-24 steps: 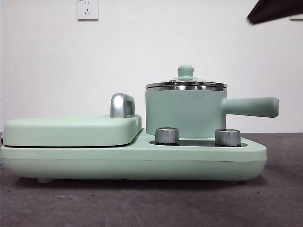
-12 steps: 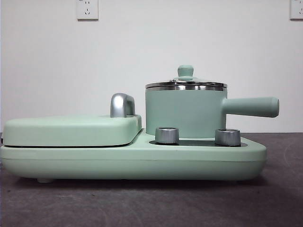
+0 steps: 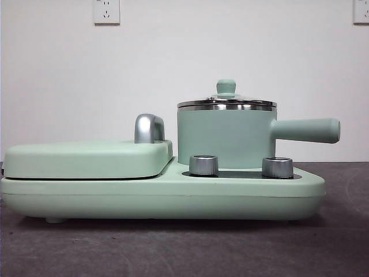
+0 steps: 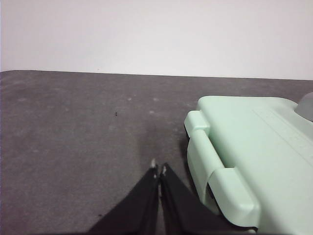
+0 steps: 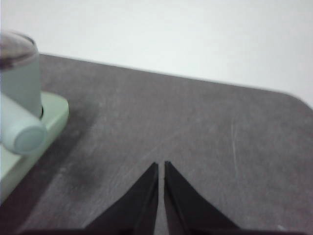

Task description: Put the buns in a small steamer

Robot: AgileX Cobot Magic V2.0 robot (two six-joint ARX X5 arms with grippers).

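The small steamer (image 3: 226, 134), a mint-green pot with a steel rim, stands on the right of the green base (image 3: 161, 196) with its glass lid (image 3: 226, 99) on and its handle (image 3: 305, 130) pointing right. The right wrist view shows the pot (image 5: 18, 73) and its handle end (image 5: 27, 137). The buns are out of view. My left gripper (image 4: 158, 170) is shut and empty over bare table beside the griddle. My right gripper (image 5: 161, 165) is shut and empty over the table, off to the side of the steamer's handle. Neither arm shows in the front view.
A flat mint-green griddle (image 3: 86, 158) with a chrome handle (image 3: 149, 128) occupies the left of the base; its edge (image 4: 244, 161) shows in the left wrist view. Two steel knobs (image 3: 203, 165) sit in front of the pot. Dark grey table (image 5: 195, 127) surrounds the appliance.
A dark arm tip at the top right corner of the front view has withdrawn out of the picture. The steamer and lid have not moved.
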